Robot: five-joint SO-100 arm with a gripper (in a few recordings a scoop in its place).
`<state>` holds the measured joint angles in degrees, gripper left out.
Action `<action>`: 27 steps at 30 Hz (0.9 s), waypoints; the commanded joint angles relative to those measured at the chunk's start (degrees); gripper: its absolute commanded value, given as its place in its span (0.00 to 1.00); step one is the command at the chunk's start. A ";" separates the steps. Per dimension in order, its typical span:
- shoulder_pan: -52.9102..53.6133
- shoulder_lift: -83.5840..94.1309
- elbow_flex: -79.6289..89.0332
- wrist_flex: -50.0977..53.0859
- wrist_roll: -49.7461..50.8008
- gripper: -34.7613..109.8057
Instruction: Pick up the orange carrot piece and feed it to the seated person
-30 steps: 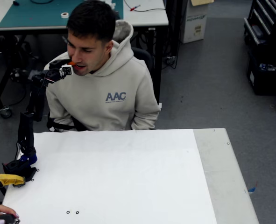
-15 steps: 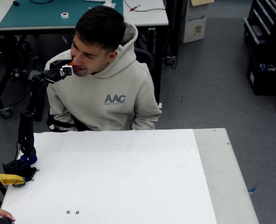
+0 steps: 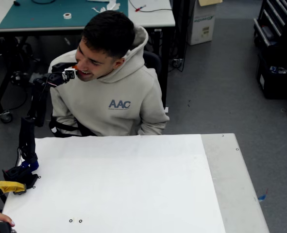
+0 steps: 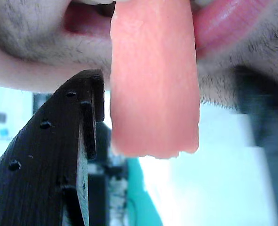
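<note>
The feeding step is at its end: the carrot piece point(image 4: 154, 80) has its top end between the seated person's point(image 3: 109, 92) lips, with one black finger point(image 4: 89, 113) of the tool point(image 3: 70, 73) just beside it. The tool is not clamped on it. Next calls for a full release and a slow retreat from the face
</note>
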<state>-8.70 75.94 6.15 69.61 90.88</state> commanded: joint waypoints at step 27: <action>1.05 15.38 -1.05 0.00 0.53 0.65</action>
<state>-7.56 85.61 6.06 69.61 90.79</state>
